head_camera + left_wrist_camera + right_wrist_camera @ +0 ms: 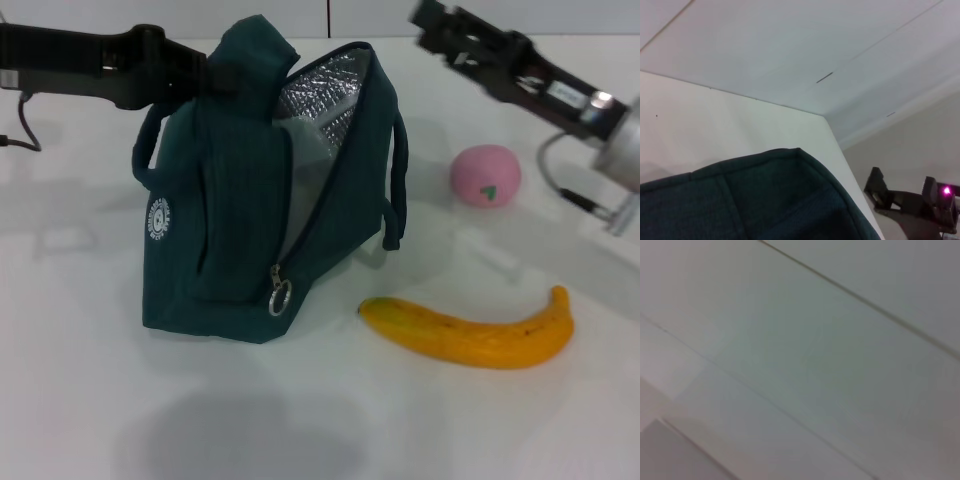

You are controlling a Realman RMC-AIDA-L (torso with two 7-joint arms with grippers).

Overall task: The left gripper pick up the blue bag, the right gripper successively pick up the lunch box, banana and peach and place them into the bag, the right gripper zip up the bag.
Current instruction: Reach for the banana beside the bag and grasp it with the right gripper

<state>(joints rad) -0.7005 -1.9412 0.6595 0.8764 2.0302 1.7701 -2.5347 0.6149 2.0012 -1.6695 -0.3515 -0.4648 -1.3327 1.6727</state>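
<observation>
Left hand pinches the bag top, keeping its mouth open for loading. Right hand hangs far right above the table; grip: empty. Banana and peach wait right of bag.

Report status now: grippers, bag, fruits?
Left gripper holds blue bag top, bag open. Right gripper raised, empty-looking. Banana, peach on table. Lunch box unseen.

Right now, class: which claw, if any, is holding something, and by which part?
The left claw holds the blue bag by its top, near the handle. The right claw, raised beyond the peach, holds nothing visible.
</observation>
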